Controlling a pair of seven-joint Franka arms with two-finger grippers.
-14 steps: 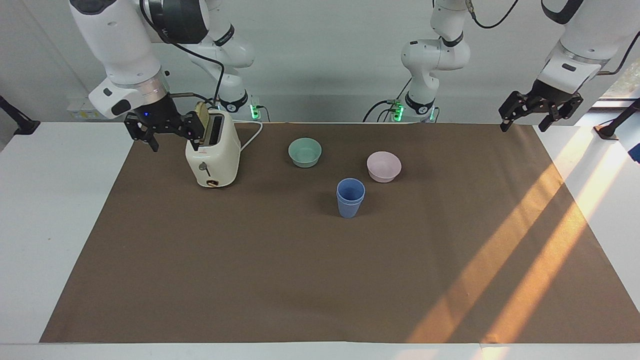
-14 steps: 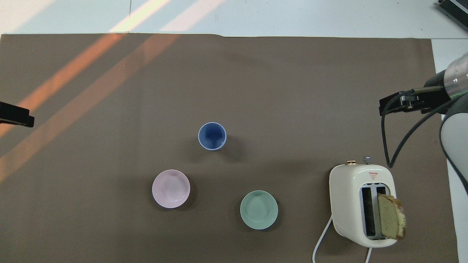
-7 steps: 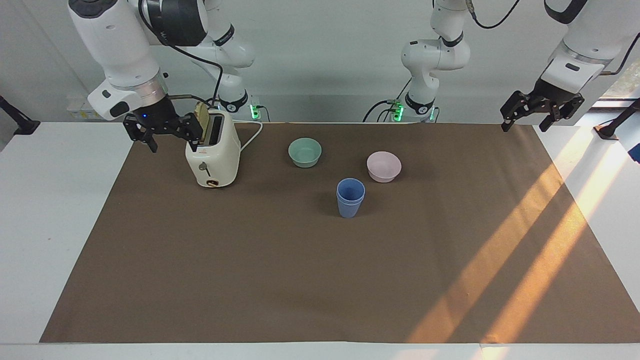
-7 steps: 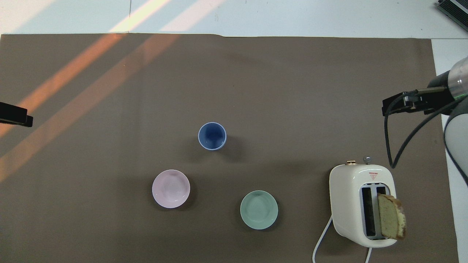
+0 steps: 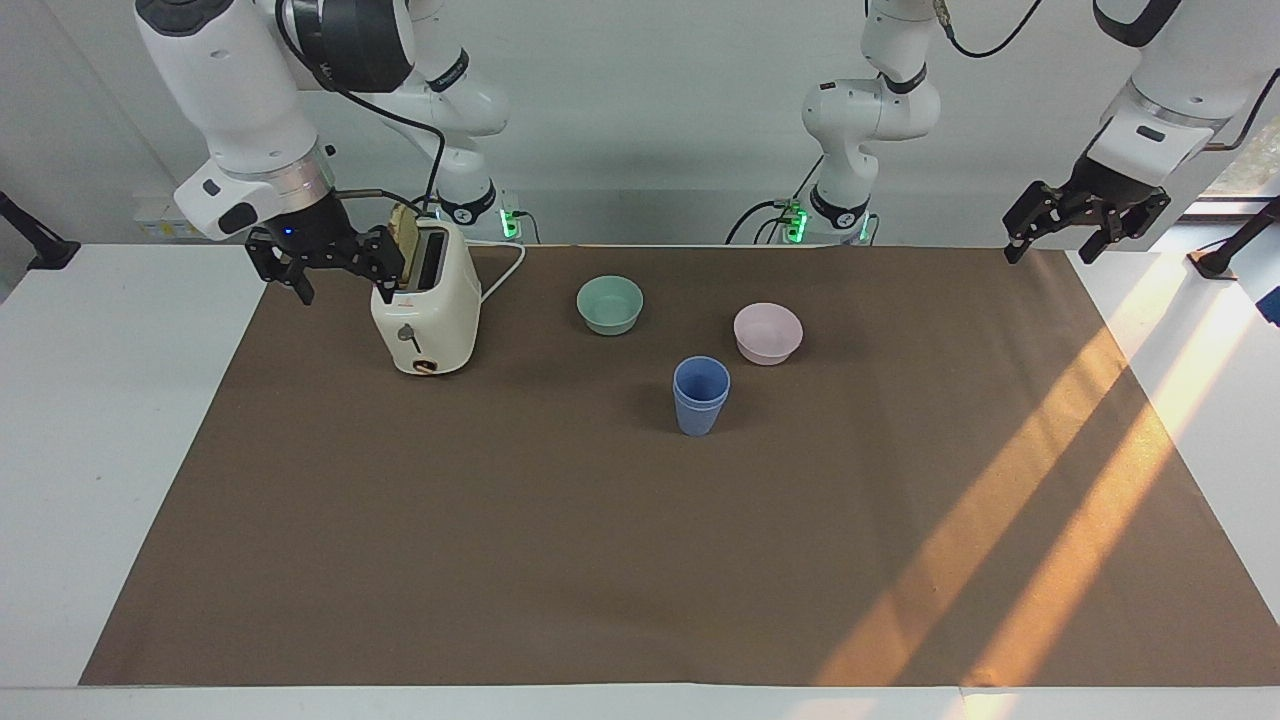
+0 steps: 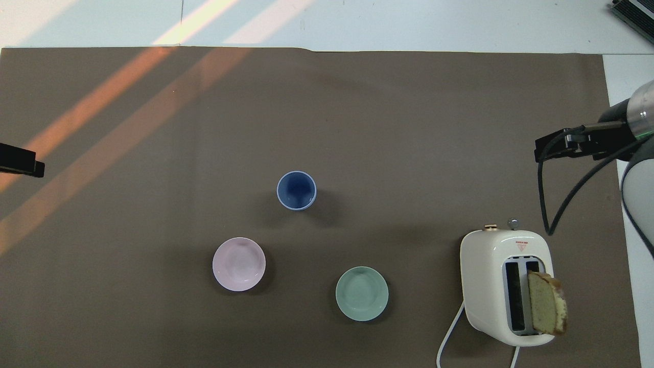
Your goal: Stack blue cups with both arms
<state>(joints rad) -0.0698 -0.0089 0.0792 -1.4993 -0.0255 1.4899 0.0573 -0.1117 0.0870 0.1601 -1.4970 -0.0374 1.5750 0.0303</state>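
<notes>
The blue cups (image 5: 701,395) stand upright in the middle of the brown mat, one nested inside the other, with two rims showing. From above, the blue cups (image 6: 296,190) appear as one open mouth. My right gripper (image 5: 345,282) hangs open and empty beside the toaster, at the right arm's end of the mat; its black finger (image 6: 559,145) shows in the overhead view. My left gripper (image 5: 1058,240) hangs open and empty over the mat's corner at the left arm's end; only its tip (image 6: 20,164) shows from above. Both are well away from the cups.
A mint-green bowl (image 5: 610,304) and a pale pink bowl (image 5: 767,332) sit nearer to the robots than the cups. A cream toaster (image 5: 425,310) with a slice of bread (image 6: 546,309) in it stands toward the right arm's end, its cord trailing back.
Both grippers have stayed almost exactly where they were. The cups and bowls have not moved.
</notes>
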